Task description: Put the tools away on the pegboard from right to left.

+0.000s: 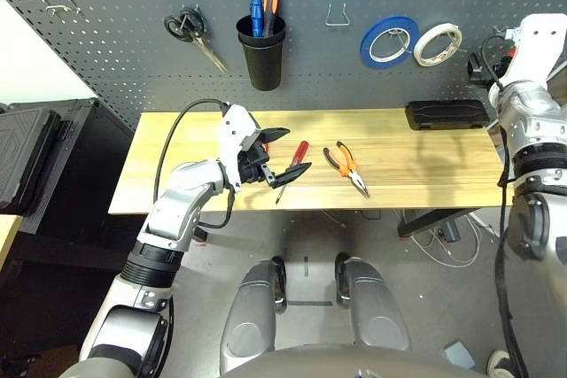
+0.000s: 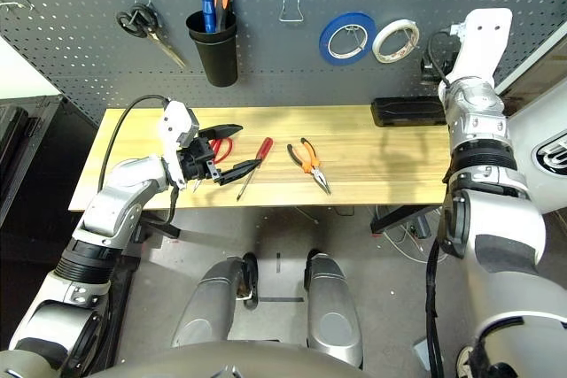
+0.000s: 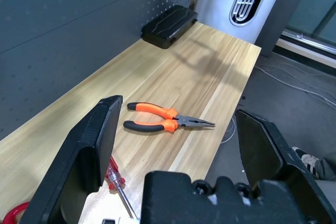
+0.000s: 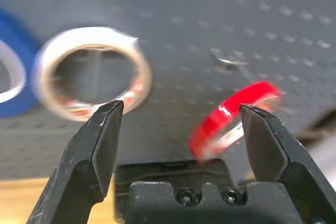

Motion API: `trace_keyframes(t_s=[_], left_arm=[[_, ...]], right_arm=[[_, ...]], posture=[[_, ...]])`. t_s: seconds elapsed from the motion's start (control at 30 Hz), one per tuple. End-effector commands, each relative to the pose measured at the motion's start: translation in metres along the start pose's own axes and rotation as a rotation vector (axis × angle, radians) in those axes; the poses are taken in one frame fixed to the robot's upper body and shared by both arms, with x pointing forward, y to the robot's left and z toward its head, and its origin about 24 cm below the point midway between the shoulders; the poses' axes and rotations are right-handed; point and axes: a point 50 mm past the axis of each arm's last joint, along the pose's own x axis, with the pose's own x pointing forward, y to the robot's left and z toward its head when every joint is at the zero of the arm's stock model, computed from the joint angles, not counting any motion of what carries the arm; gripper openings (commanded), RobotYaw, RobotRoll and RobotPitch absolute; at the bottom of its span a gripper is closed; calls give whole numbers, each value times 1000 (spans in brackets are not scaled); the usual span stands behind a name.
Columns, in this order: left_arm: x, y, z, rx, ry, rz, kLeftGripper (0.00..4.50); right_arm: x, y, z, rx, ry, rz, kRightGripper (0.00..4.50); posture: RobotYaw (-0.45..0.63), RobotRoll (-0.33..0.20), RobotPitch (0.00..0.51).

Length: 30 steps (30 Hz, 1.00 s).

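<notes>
right pincer (image 4: pixel 182 116) wide open, seemingly empty, near red tape (image 4: pixel 231 119); white roll (image 4: pixel 94 74) beside.

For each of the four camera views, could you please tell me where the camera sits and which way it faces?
Left eye and right eye: on the head, facing forward and down at the table; both forearms and the legs show.
Left wrist: on the left arm, facing along its open gripper over the table.
Right wrist: on the right arm, facing the pegboard; its own open gripper shows.
Shared: both wrist views show blue tape.
</notes>
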Motion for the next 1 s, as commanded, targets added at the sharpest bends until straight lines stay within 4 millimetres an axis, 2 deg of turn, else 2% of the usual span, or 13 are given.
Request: trace_keyframes(t_s=[0.03, 0.33, 0.43, 0.67, 1.0], left_arm=[[1, -3, -2, 6, 20, -6, 4500], [1, -2, 0, 9, 19, 6, 4500], [2, -3, -1, 2, 26, 10, 4500], [3, -5, -3, -68, 43, 21, 4500], [5, -7, -3, -41, 35, 16, 4500]], right_arm=[[-8, 1, 1, 20, -9, 85, 4470], [-30, -9, 19, -57, 9, 348, 4470], [-39, -6, 21, -74, 37, 495, 4470], [-55, -7, 9, -93, 123, 691, 4470], [-64, -5, -10, -102, 160, 782, 4470]], posture=[[-80, 0, 174], [-83, 0, 172], [-84, 0, 171], [-81, 0, 168], [-76, 0, 157]])
